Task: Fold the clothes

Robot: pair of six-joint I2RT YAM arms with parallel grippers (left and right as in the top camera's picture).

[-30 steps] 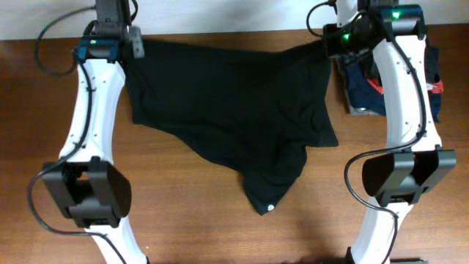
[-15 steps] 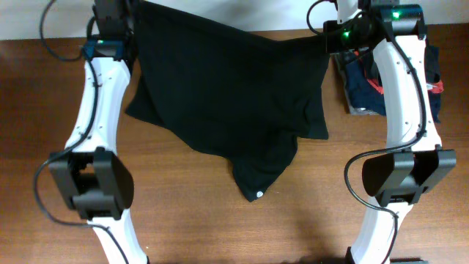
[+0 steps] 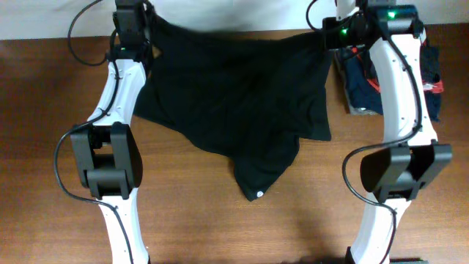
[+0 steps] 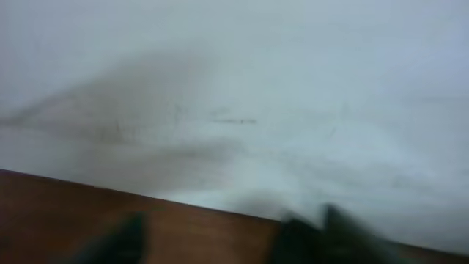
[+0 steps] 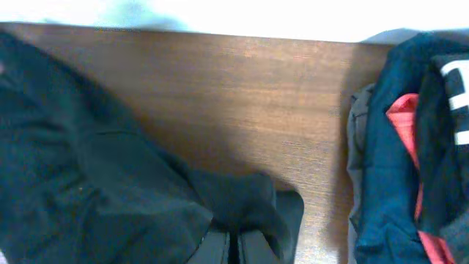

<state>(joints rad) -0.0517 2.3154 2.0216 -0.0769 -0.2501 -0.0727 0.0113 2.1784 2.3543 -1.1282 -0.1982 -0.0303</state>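
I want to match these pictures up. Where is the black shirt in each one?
Overhead: black shirt spread over the top middle of the brown table.
Left wrist: too blurry to tell.
Right wrist: black shirt fills the left and bottom.
Shared landmark: the brown table.

Both arms stretch far forward, left gripper (image 4: 223,236) spread wide, right gripper (image 5: 233,249) pinched shut on the polo shirt (image 3: 234,95).

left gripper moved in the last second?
Yes. Overhead, the left gripper has moved toward the table's far edge and sideways toward the folded pile.
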